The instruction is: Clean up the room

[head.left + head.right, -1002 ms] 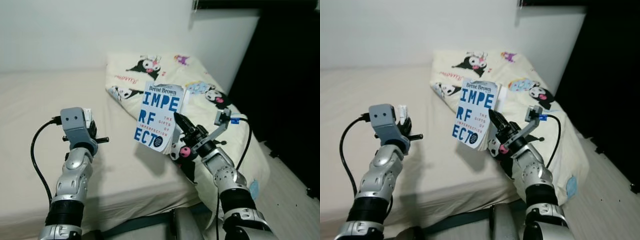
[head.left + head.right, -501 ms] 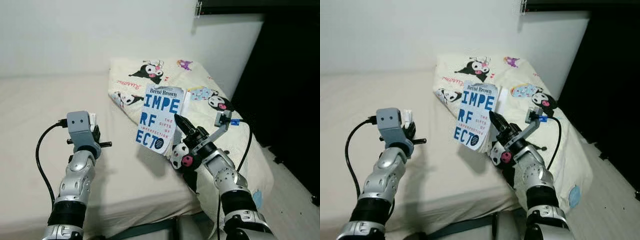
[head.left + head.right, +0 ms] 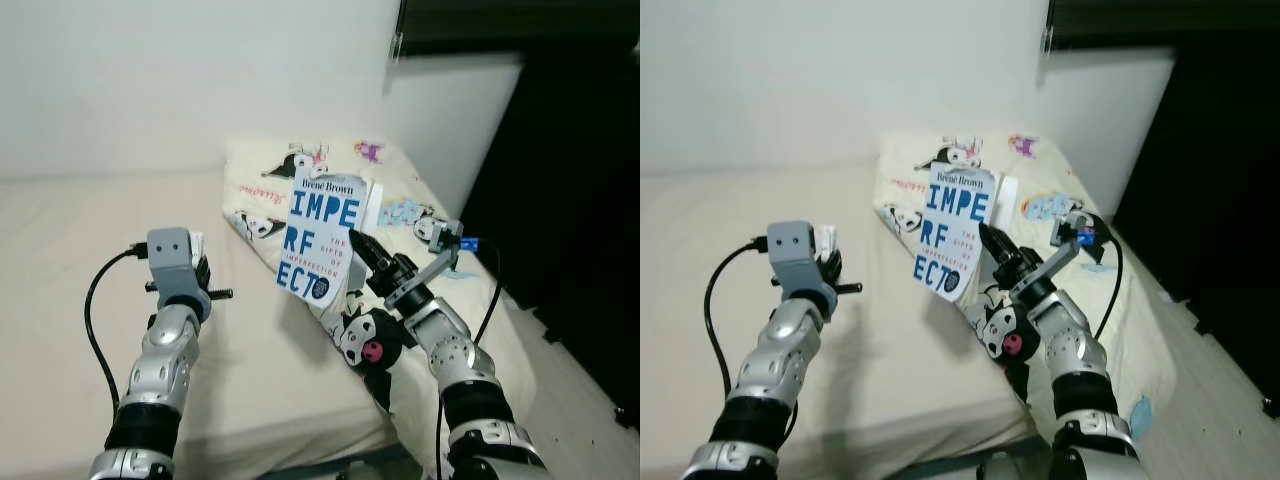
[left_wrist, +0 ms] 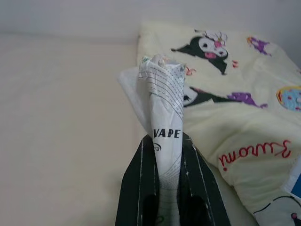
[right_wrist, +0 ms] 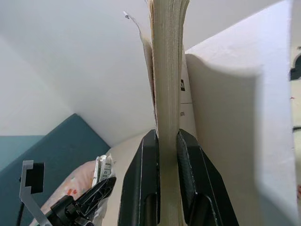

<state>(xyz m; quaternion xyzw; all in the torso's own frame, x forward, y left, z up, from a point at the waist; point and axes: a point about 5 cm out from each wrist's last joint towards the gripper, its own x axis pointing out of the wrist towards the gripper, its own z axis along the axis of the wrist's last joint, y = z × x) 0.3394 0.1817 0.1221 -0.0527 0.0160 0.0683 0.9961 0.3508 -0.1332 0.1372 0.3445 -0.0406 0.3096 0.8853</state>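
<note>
The right end effector [image 3: 362, 248] stays clamped on the book [image 3: 322, 240], now raised higher above the pillow [image 3: 400, 200]; the left end effector [image 4: 162, 141] grips a wrapper [image 4: 162, 101] over the bed [image 3: 60, 260], both ready to carry off.

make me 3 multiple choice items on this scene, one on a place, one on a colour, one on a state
1. Where is the book?
A. flat on the bed
B. held up in the right gripper
C. on the floor

2. What colour are the big letters on the book's cover?
A. blue
B. red
C. green

3. What is the left gripper doing?
A. open, with nothing in it
B. shut on the pillow
C. shut on a wrapper

Answers:
1. B: the book stands upright above the pillow, its side edge between the right jaws.
2. A: the head views show blue letters on white.
3. C: the left wrist view shows the crumpled white wrapper pinched between the jaws, over the bed.
</note>
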